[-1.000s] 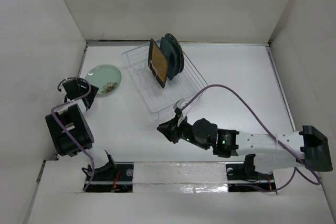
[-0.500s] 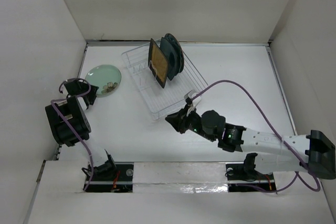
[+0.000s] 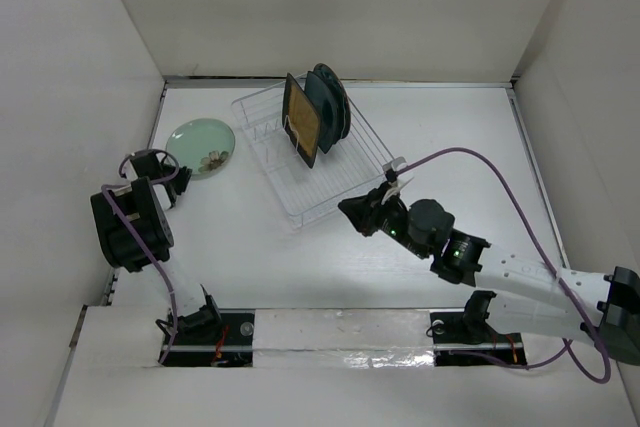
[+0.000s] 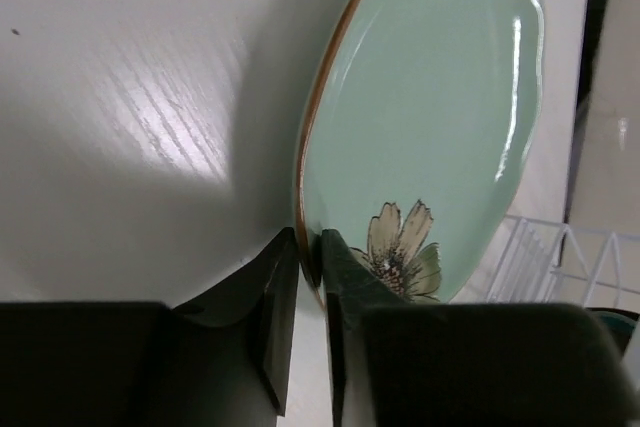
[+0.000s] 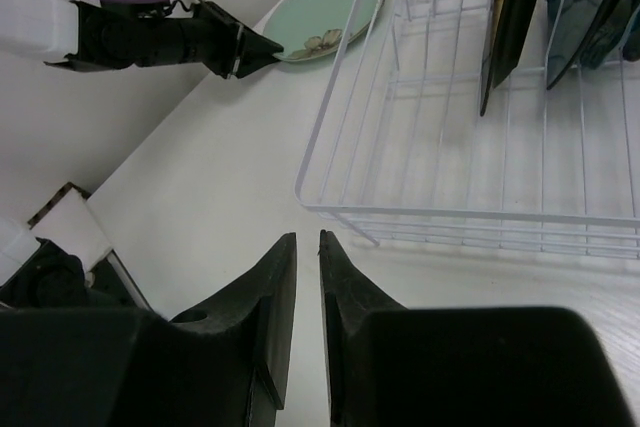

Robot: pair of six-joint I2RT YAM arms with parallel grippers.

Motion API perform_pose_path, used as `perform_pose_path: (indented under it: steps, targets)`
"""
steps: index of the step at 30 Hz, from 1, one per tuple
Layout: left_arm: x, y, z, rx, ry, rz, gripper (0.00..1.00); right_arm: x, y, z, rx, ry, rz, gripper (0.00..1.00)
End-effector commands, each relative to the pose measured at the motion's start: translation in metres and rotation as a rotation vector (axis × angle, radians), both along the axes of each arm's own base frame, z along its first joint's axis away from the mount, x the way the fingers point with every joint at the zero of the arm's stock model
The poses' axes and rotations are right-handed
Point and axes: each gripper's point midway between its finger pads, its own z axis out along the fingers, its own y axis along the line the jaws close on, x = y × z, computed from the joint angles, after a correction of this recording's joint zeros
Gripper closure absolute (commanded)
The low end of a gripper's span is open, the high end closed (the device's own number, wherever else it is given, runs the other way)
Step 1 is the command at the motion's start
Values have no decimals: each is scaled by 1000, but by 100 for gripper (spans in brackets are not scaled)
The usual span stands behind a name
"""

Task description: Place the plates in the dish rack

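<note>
The round pale mint green plate with a flower print lies at the left of the table, left of the dish rack. My left gripper is shut on its near rim; in the left wrist view the fingers pinch the brown-edged rim of the plate. In the rack stand the square mustard-yellow plate and dark teal plates behind it. My right gripper hovers by the rack's near corner, its jaws a narrow gap apart, with nothing between them.
The rack's near rows of tines hold nothing. White walls close in the table on the left, back and right. The left arm's purple cable loops around its wrist. The right wrist view shows the left gripper at the mint plate.
My left gripper has closed on the mint plate's rim. The right arm has swung right and away, from the table's middle to the rack's near corner.
</note>
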Motion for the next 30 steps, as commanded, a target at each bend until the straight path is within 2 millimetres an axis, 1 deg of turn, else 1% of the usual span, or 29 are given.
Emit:
perform_pose_path:
  steps: [1, 2, 3, 4, 5, 6, 7, 8, 9, 10, 11, 12, 13, 14, 15, 16, 18, 19, 20, 21, 23, 24, 25, 26, 27, 28, 29, 30]
  targets:
    - [7, 0, 19, 4, -114, 23, 90, 0, 2, 10, 28, -12, 10, 79]
    - [11, 2, 29, 15, -168, 26, 95, 0, 1, 11, 31, -16, 10, 79]
    - [5, -2, 24, 9, -172, 29, 100, -1, 1, 11, 32, -15, 11, 79]
    - [3, -3, 28, 1, -198, 36, 100, -1, 1, 13, 35, -16, 14, 79]
    - [3, 8, 38, 17, -254, 59, 100, -2, 1, 15, 36, -17, 17, 79]
    - [-7, 9, 33, 16, -247, 72, 100, -2, -2, 15, 30, -19, 14, 79]
    - [-9, 12, 41, 24, -268, 83, 100, -2, -3, 16, 29, -20, 10, 79]
    - [-15, 16, 41, 32, -273, 100, 100, -2, -4, 19, 29, -27, 7, 79]
    - [-15, 17, 49, 41, -292, 104, 100, -2, -4, 20, 27, -29, 9, 79]
    - [-15, 17, 65, 56, -331, 106, 100, -3, -3, 20, 24, -30, 15, 79]
    - [-15, 16, 73, 58, -352, 104, 100, -3, -1, 26, 28, -36, 21, 78]
    - [-17, 14, 79, 59, -371, 99, 100, -4, 1, 26, 19, -37, 36, 77]
    - [-18, 13, 93, 67, -403, 92, 100, -4, 4, 26, 15, -36, 46, 76]
    - [-19, 10, 97, 69, -405, 80, 100, -4, 5, 27, 15, -36, 51, 71]
    - [-21, 9, 104, 80, -414, 75, 100, -6, 8, 31, 20, -42, 70, 68]
    - [-23, 8, 119, 98, -445, 69, 100, -7, 12, 31, 17, -41, 81, 66]
    - [-26, 5, 132, 115, -467, 53, 100, -8, 16, 34, 16, -42, 100, 58]
    - [-28, 4, 146, 131, -494, 51, 100, -8, 17, 33, 11, -40, 106, 55]
    - [-30, 3, 148, 130, -491, 49, 100, -5, 18, 32, 6, -37, 102, 50]
    - [-32, 1, 160, 143, -516, 41, 100, -5, 19, 34, 8, -37, 106, 50]
    - [-38, -2, 167, 156, -520, 33, 100, -5, 21, 35, 12, -34, 112, 44]
    - [-41, -3, 171, 168, -529, 33, 100, -4, 22, 37, 23, -36, 121, 44]
    - [-47, -4, 188, 204, -564, 32, 100, -5, 24, 43, 35, -40, 131, 42]
    - [-51, -4, 194, 210, -580, 42, 100, -6, 27, 46, 45, -43, 140, 39]
    - [-56, -7, 199, 212, -600, 44, 100, -3, 29, 45, 47, -36, 145, 36]
    - [-63, -11, 219, 230, -652, 42, 100, 0, 30, 45, 50, -32, 140, 34]
    - [-67, -13, 227, 240, -674, 38, 100, 1, 33, 53, 64, -35, 146, 31]
    - [-71, -16, 235, 249, -692, 34, 100, 5, 38, 51, 64, -23, 155, 29]
